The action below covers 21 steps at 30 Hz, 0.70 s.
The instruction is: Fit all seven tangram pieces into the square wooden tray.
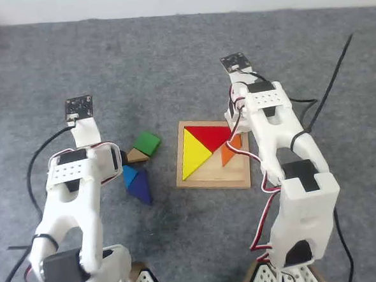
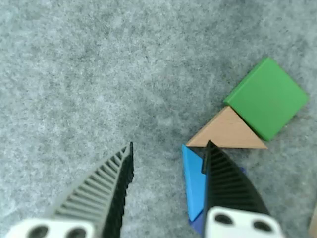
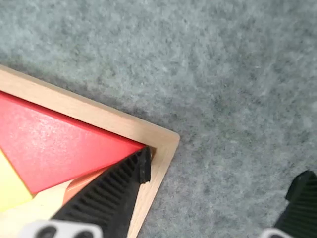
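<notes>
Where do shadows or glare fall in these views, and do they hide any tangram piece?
High view: soft, even light, no glare on the red triangle or yellow triangle in the tray. Left wrist view: thin shadows edge the green square and tan triangle, hiding nothing. Right wrist view: a narrow dark shadow runs on the carpet along the tray's rim.

Grey felt-covered table, wooden tray lying on it, nearby green square, tan triangle, blue triangle, dark-blue piece
</notes>
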Available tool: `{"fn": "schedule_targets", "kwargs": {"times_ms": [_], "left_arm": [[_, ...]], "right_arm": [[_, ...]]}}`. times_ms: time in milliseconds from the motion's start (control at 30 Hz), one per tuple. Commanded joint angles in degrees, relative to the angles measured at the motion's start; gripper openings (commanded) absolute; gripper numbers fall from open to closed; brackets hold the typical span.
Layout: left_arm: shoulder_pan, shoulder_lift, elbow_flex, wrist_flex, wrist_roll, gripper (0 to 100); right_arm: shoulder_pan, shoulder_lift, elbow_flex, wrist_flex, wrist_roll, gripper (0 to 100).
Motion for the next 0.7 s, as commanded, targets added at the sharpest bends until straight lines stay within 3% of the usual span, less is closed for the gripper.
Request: {"fn": "schedule_targets", "kwargs": {"times_ms": [0, 300, 667], "left_arm": [[0.35, 0.0, -1.01, -0.26, -0.53, 22], [0.35, 0.0, -1.01, -0.44, -0.53, 22], [0.26, 0.0, -0.48, -0.53, -0.53, 22]], "right_arm": [[0.31, -4.88, -2.2, 1.01, -2.11, 43.7], [-5.58, -21.49, 10.9, 3.56, -2.99, 43.6], [-6.2, -21.76, 23.21, -4.26, -2.55, 43.5]]}}
